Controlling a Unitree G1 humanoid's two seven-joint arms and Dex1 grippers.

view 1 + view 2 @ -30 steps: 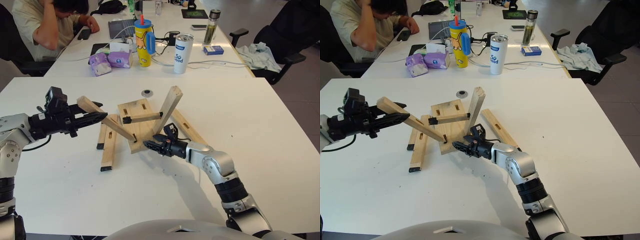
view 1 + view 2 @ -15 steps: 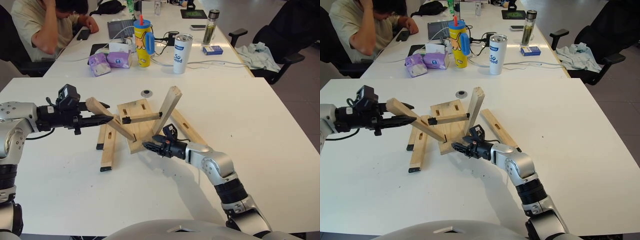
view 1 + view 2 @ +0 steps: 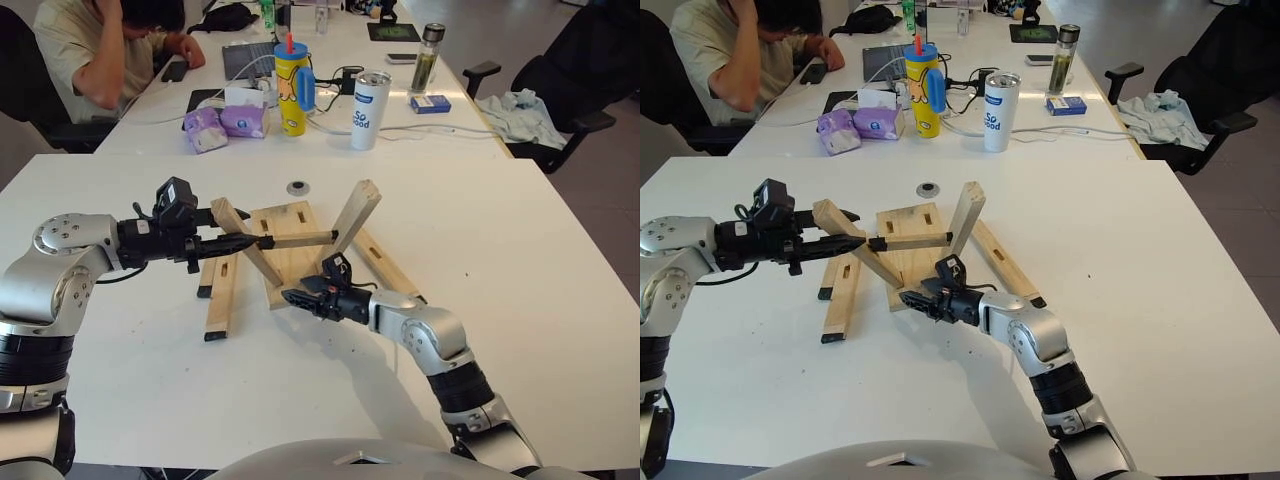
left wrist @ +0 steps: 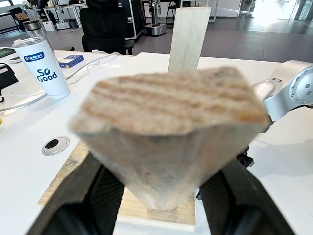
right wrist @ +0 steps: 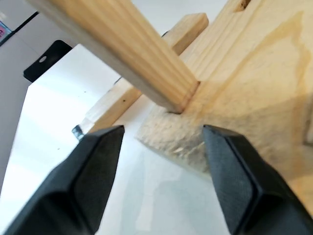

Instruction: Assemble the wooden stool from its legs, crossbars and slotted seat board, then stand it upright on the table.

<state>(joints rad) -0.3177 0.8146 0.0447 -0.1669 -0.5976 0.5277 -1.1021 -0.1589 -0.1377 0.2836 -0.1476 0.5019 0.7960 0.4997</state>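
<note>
The left fingers [image 4: 95,196] are pinched on the upper end of a leg [image 3: 265,264], one finger on each side of it. From them the leg slants down to its foot, which sits in a slot at the near corner of the board [image 3: 300,262]. The right fingers [image 5: 93,171] are spread wide and straddle that same corner, low over the counter [image 3: 520,290], with the slotted foot just ahead of them. Whether they touch the wood I cannot tell. The board lies flat between the two sets of fingers. Beyond the right fingers a second leg [image 3: 356,213] stands tilted out of the board's near right part. A crossbar [image 3: 300,238] runs from it toward the left fingers and ends close to their tips. Below the left fingers two loose pieces [image 3: 222,295] lie side by side on the counter. Another piece [image 3: 380,255] lies flat beyond the right fingers, beside the board's edge. The counter is white, with a round grommet [image 3: 297,187] past the board. Behind it a second desk [image 3: 440,135] carries a tumbler [image 3: 367,95], a yellow bottle [image 3: 291,80], tissue packs [image 3: 205,128] and cables. An office chair [image 3: 590,70] stands off to the right.
</note>
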